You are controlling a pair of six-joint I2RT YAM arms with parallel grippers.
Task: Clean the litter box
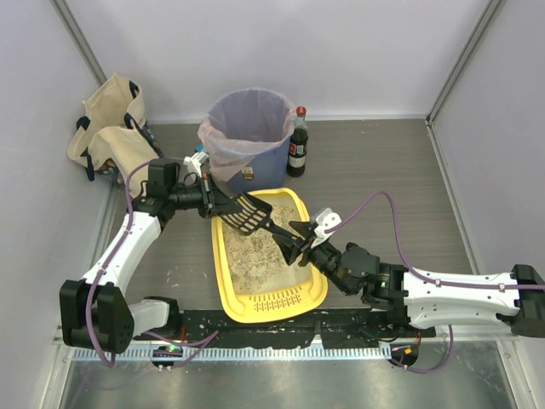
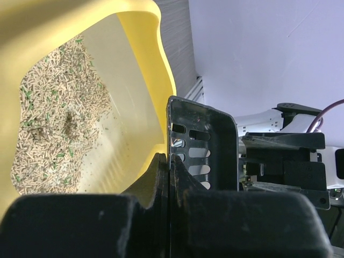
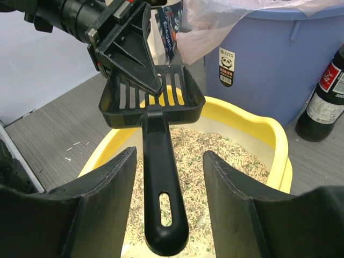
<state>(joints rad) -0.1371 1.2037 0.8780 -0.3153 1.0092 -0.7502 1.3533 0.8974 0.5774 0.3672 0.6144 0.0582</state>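
A bag [image 1: 106, 128] is located at the far left, against the wall. The left gripper [image 1: 228, 207] is positioned over the far left corner of the litter box [image 1: 272, 313]. Its fingers are pressed together, pinching the side wall of the slotted head of the scoop [image 1: 249, 215]. The scoop is held above the granules [image 1: 251, 260], with its handle [image 3: 161, 188] directed towards the right arm.

The litter box is placed on the table between the two arms. Its grille [image 1: 274, 301] is at the end nearest the arm bases, and its far end is just beside the blue bin [image 1: 264, 158]. A bottle [image 1: 297, 145] stands upright just right of the bin.

The right gripper [image 1: 288, 233] is spread. The handle is located between its fingers, and a gap is visible on each side in the right wrist view.
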